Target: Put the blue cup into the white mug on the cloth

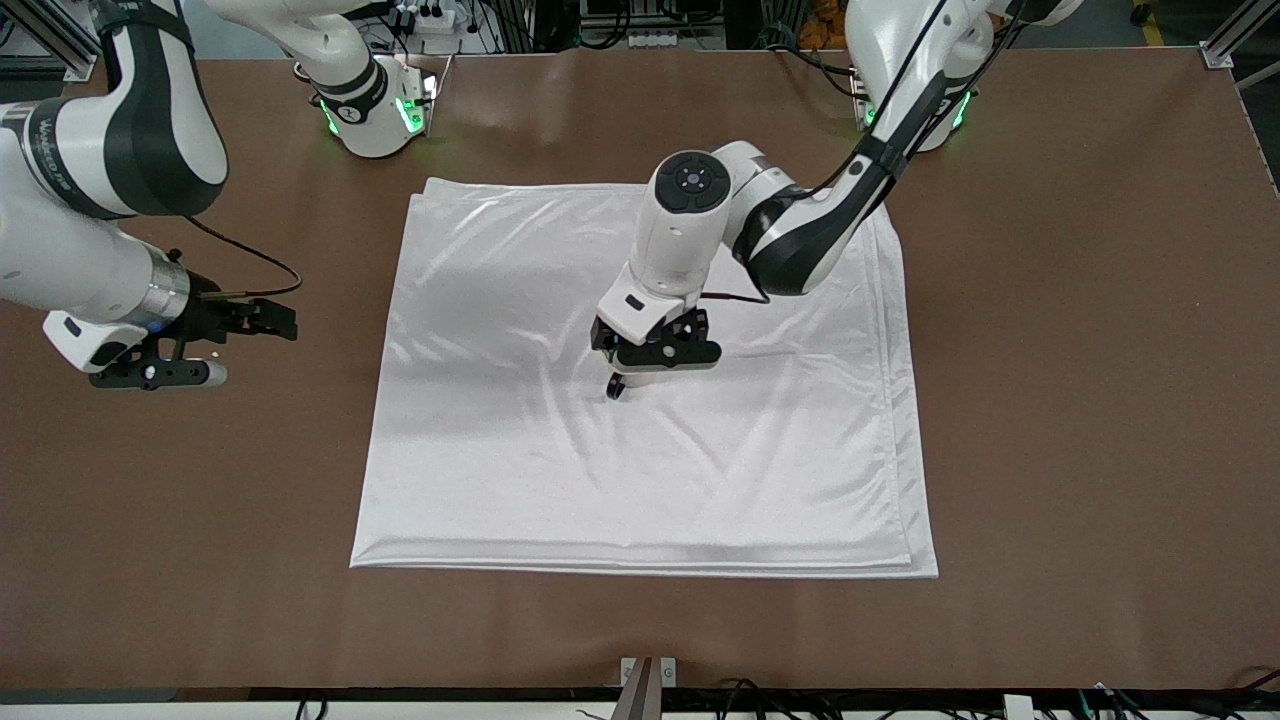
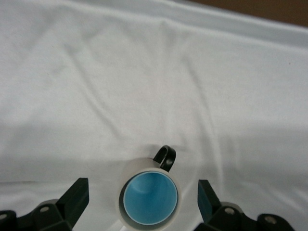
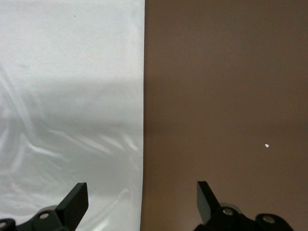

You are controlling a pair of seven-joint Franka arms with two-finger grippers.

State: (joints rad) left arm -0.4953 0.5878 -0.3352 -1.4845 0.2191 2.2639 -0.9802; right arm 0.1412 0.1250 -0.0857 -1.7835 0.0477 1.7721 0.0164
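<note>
The white mug (image 2: 144, 164) stands upright near the middle of the cloth (image 1: 500, 430). The blue cup (image 2: 149, 199) sits inside it, its bright blue interior showing. My left gripper (image 1: 655, 365) is directly over the mug and open. Its fingers (image 2: 77, 195) stand on either side of the mug, clear of it. In the front view only the mug's black handle (image 1: 615, 388) shows below the gripper. My right gripper (image 1: 235, 345) is open and empty, waiting over the bare table beside the cloth's edge at the right arm's end.
The cloth (image 2: 144, 72) is creased around the mug. The brown table (image 1: 1050, 400) surrounds it. The right wrist view shows the cloth's straight edge (image 3: 72, 72), brown table (image 3: 226, 96) and a small white speck (image 3: 267, 145).
</note>
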